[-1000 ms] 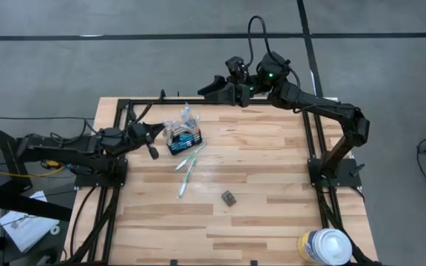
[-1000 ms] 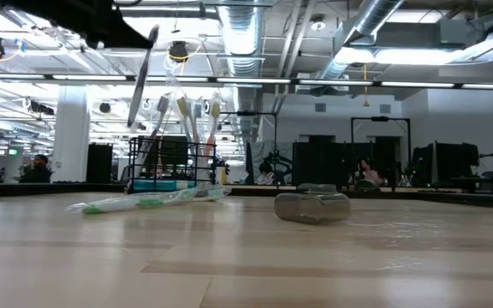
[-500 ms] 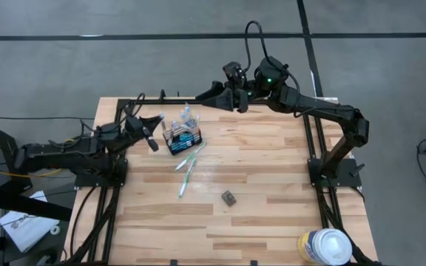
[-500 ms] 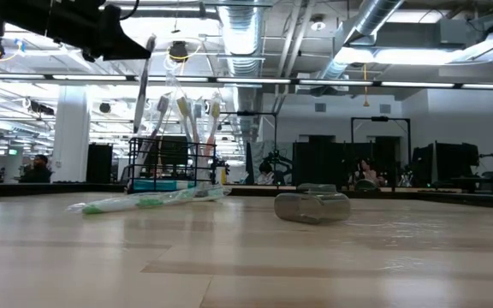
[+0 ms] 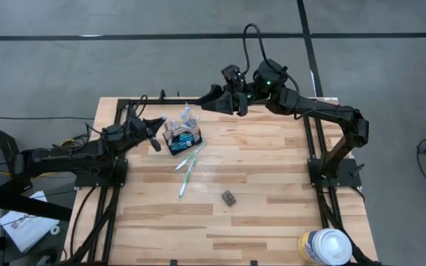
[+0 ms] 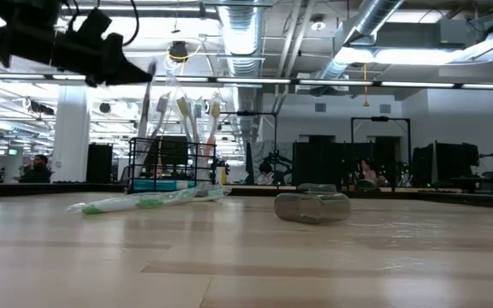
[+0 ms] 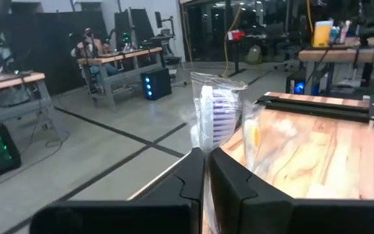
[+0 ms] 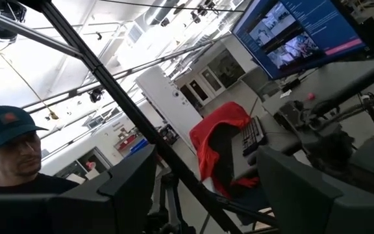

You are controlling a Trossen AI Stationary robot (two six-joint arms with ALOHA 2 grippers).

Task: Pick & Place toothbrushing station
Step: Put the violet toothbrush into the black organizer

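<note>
Left claw (image 5: 152, 138) sits just beside the caddy (image 5: 183, 138), on its left-arm side, raised off the table (image 5: 272, 192). Fingers pressed together on a toothbrush (image 6: 146, 90); in the low view the brush hangs near upright, handle down, level with the bristle heads already standing in the caddy. Left wrist view shows the closed fingers (image 7: 203, 175) with a wrapped brush head (image 7: 211, 117) rising just past their tips.

Caddy stands upright toward the far-left part of the table, several brushes in it, blue tubes along one side. Two wrapped brushes (image 5: 188, 167) lie flat on the table just nearer the camera edge, long axes running diagonally away from the caddy.

Key relation: the caddy opening lies a short way sideways from the held brush, toward the table's middle. Judgement: next move is a small shift over the rim, then down, keeping the brush vertical.

Right claw (image 5: 211, 97) hovers above the far edge, fingers spread, holding nothing, well apart from the caddy. Left arm is the nearer.
</note>
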